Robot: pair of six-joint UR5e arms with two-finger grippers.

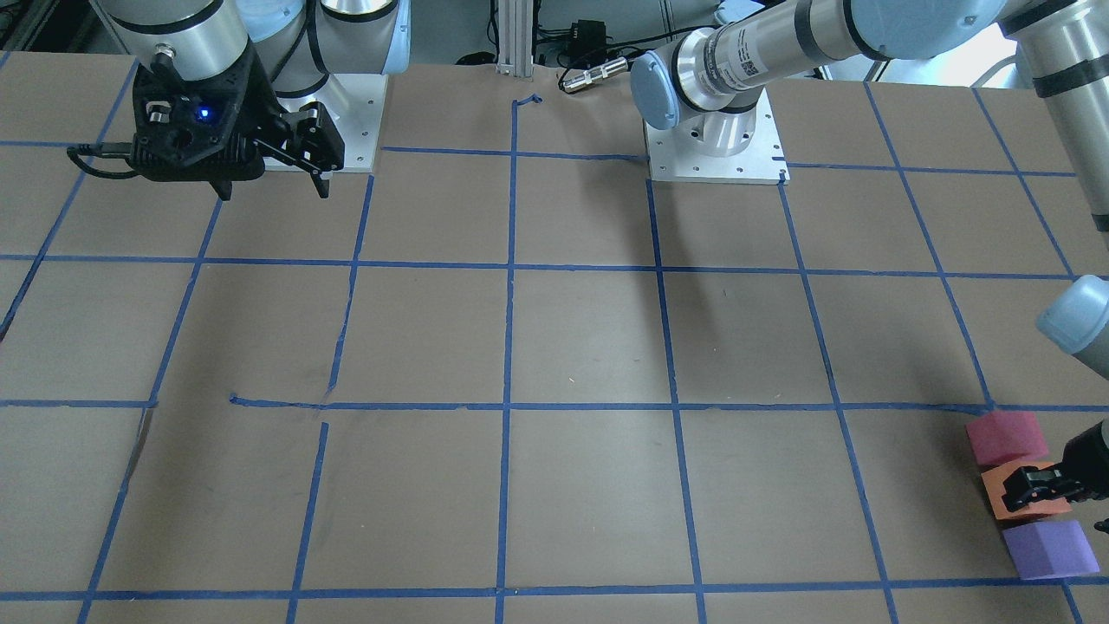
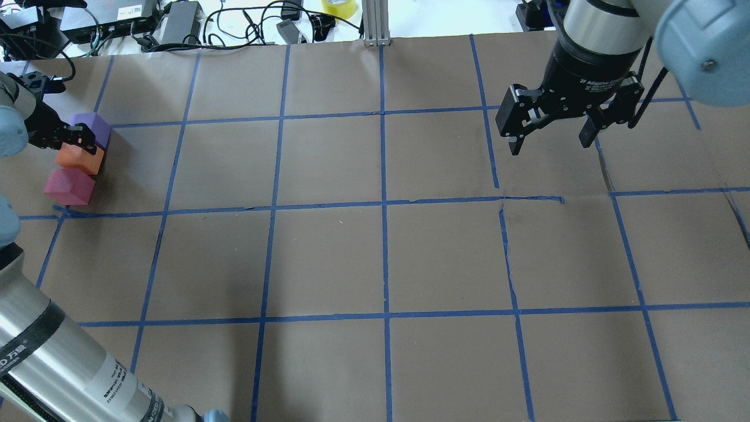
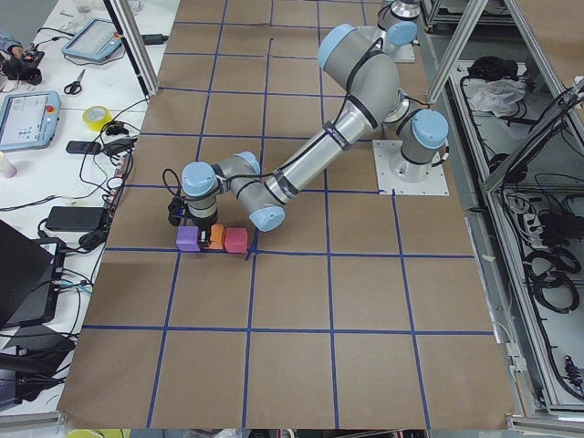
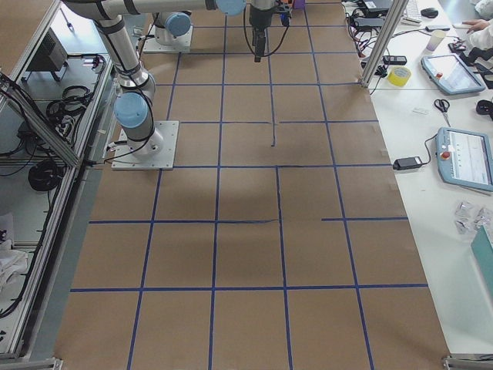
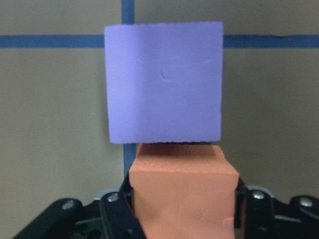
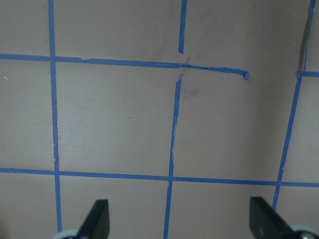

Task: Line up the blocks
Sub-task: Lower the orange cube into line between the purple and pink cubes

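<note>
Three blocks lie in a short row at the table's far left: purple (image 2: 91,128), orange (image 2: 79,159) and pinkish red (image 2: 69,186). My left gripper (image 2: 79,145) is low over the row and shut on the orange block (image 1: 1031,513), between the purple block (image 1: 1048,548) and the pinkish red block (image 1: 1005,436). In the left wrist view the orange block (image 5: 182,191) sits between the fingers (image 5: 112,214), with the purple block (image 5: 164,82) touching it just ahead. My right gripper (image 2: 549,146) is open and empty above the table's far right; it also shows in the right wrist view (image 6: 182,221).
Brown paper with a blue tape grid (image 2: 384,202) covers the table. Cables, boxes and a yellow tape roll (image 2: 338,7) lie beyond the far edge. The arm bases (image 1: 715,143) stand at the robot's side.
</note>
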